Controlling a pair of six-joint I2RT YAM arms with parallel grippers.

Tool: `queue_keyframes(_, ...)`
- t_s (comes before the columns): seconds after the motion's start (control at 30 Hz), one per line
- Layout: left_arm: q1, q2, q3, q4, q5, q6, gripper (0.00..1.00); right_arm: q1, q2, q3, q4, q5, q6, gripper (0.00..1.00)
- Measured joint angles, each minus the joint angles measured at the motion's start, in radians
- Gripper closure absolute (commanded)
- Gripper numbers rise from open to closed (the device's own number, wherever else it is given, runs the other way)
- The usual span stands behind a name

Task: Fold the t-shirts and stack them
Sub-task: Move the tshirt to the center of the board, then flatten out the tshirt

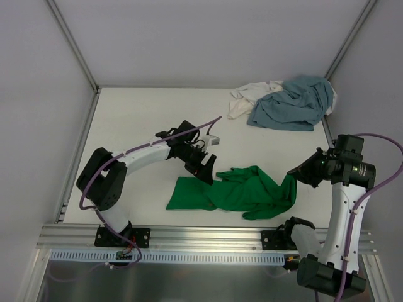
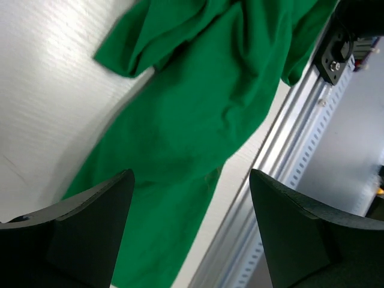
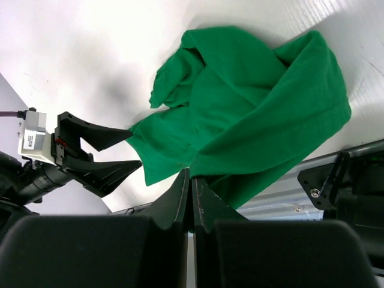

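Note:
The bright green t-shirt (image 1: 245,192) (image 2: 198,102) (image 3: 252,114) lies crumpled and stretched sideways near the table's front edge. My left gripper (image 1: 204,170) (image 2: 192,174) (image 3: 135,147) hovers open just over the shirt's left part, with nothing between its fingers. My right gripper (image 1: 296,175) (image 3: 191,175) is shut on the shirt's right edge, which is lifted off the table. The grey-blue t-shirt (image 1: 289,104) sits bunched at the back right corner, partly on top of the crumpled white t-shirt (image 1: 249,97).
An aluminium rail (image 1: 189,236) (image 2: 300,156) runs along the near edge of the white table (image 1: 145,126), close under the green shirt. Enclosure walls with metal posts (image 1: 72,44) bound the left, back and right sides.

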Motion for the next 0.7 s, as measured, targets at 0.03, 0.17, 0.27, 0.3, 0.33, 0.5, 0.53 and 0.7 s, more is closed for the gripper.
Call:
queue_keyframes(0.03,-0.011,0.000,-0.005,0.029,-0.013,0.000,0.22,0.000,0.004,0.000,0.006,-0.005,0.001,0.99)
queue_keyframes(0.17,-0.085,0.000,-0.007,0.176,-0.092,0.002,0.21,0.000,0.015,-0.005,0.031,-0.027,0.012,0.99)
queue_keyframes(0.27,-0.131,0.001,-0.006,0.270,-0.145,0.003,0.23,0.000,0.016,-0.012,0.040,-0.040,0.016,0.99)
queue_keyframes(0.3,-0.146,0.006,0.000,0.291,-0.160,0.006,0.23,0.000,0.016,-0.013,0.042,-0.043,0.016,0.99)
queue_keyframes(0.33,-0.158,0.017,0.009,0.312,-0.171,0.011,0.23,0.000,0.016,-0.015,0.042,-0.045,0.017,1.00)
queue_keyframes(0.5,-0.215,0.096,0.059,0.392,-0.253,0.035,0.23,0.000,0.019,-0.024,0.042,-0.063,0.019,1.00)
queue_keyframes(0.53,-0.225,0.108,0.066,0.399,-0.271,0.043,0.23,0.000,0.022,-0.026,0.042,-0.067,0.020,1.00)
queue_keyframes(0.7,-0.281,0.184,0.115,0.426,-0.354,0.078,0.24,0.000,0.044,-0.028,0.056,-0.091,0.032,0.99)
